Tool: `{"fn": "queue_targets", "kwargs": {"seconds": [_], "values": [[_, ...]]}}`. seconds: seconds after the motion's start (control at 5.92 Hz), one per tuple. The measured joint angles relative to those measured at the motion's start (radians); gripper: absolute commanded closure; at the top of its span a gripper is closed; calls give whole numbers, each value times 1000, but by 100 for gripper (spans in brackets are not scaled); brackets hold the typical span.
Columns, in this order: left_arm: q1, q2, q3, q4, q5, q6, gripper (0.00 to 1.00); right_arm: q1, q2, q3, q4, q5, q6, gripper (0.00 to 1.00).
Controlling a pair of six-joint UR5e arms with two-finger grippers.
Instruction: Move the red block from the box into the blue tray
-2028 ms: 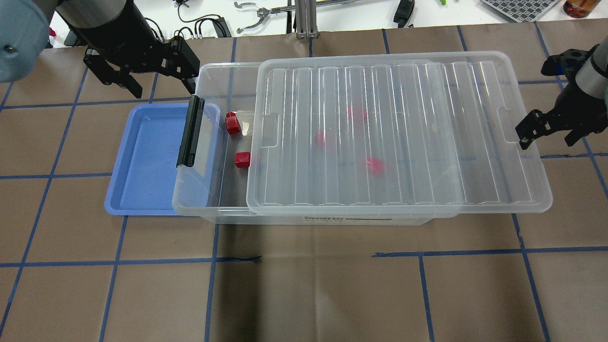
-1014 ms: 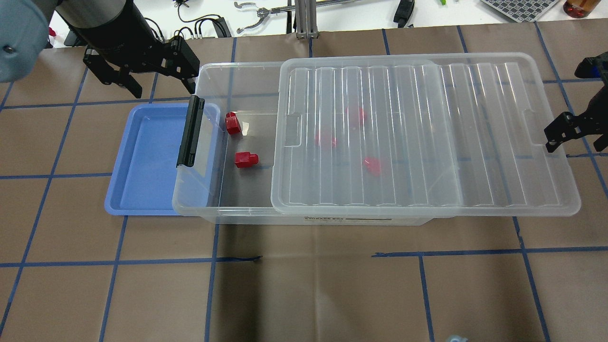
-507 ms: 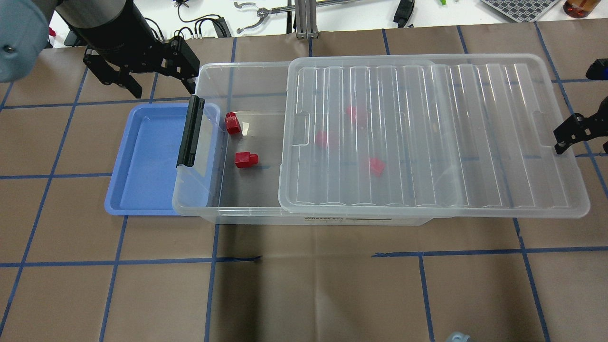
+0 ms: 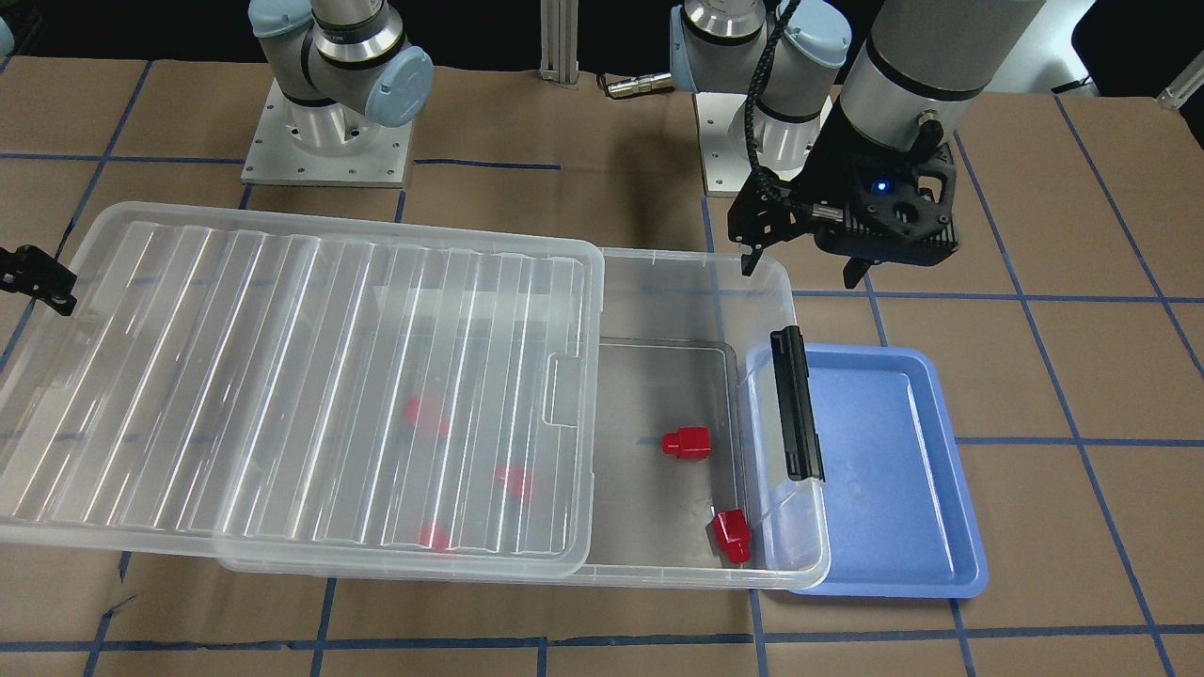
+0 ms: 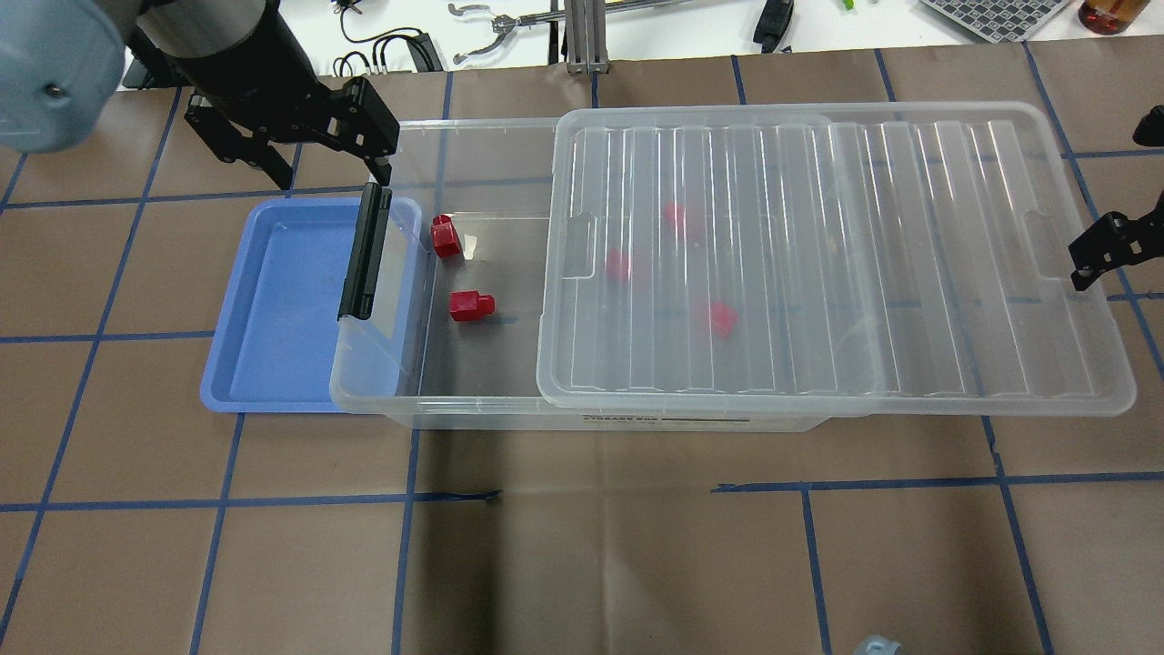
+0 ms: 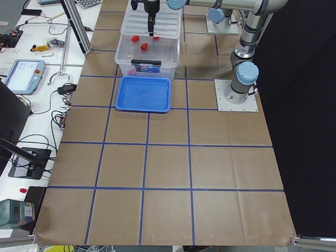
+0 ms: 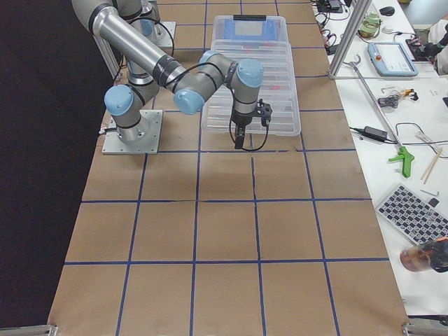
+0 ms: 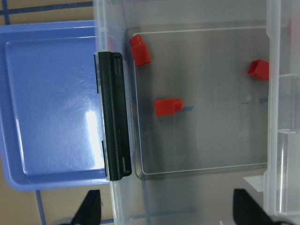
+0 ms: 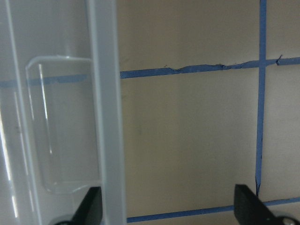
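Observation:
The box (image 5: 400, 377) lies across the table with its black latch (image 5: 366, 253) over the blue tray (image 5: 282, 300). Its ribbed lid (image 5: 818, 264) is slid to the right and leaves the left end uncovered. Two red blocks (image 5: 446, 236) (image 5: 471, 306) lie in the uncovered part, and three more show dimly under the lid. My left gripper (image 5: 326, 173) is open and empty above the box's far left corner; its wrist view shows the blocks (image 8: 168, 106) below. My right gripper (image 9: 168, 211) is open at the lid's right edge (image 9: 105, 117), which runs just inside one finger.
Tools and cables lie on the white bench (image 5: 509, 27) beyond the table's far edge. The two arm bases (image 4: 324, 141) stand on the robot's side. Blue tape lines cross the brown table top (image 5: 591, 546).
The lid has slid further right, fully uncovering the second red block. My right gripper moved right with it. My left gripper shifted slightly right, toward the box's corner.

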Motion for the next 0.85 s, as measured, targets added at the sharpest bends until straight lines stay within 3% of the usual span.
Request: {"fn": "queue_targets", "kwargs": {"seconds": [0.51,0.85], "values": [[-23,-101,-31,79,10,748,3,81,-25,-164,207,7,164,0],[-45,-148,-140,303,10,1105,3,236,-43,-295,380,14,366,0]]}}
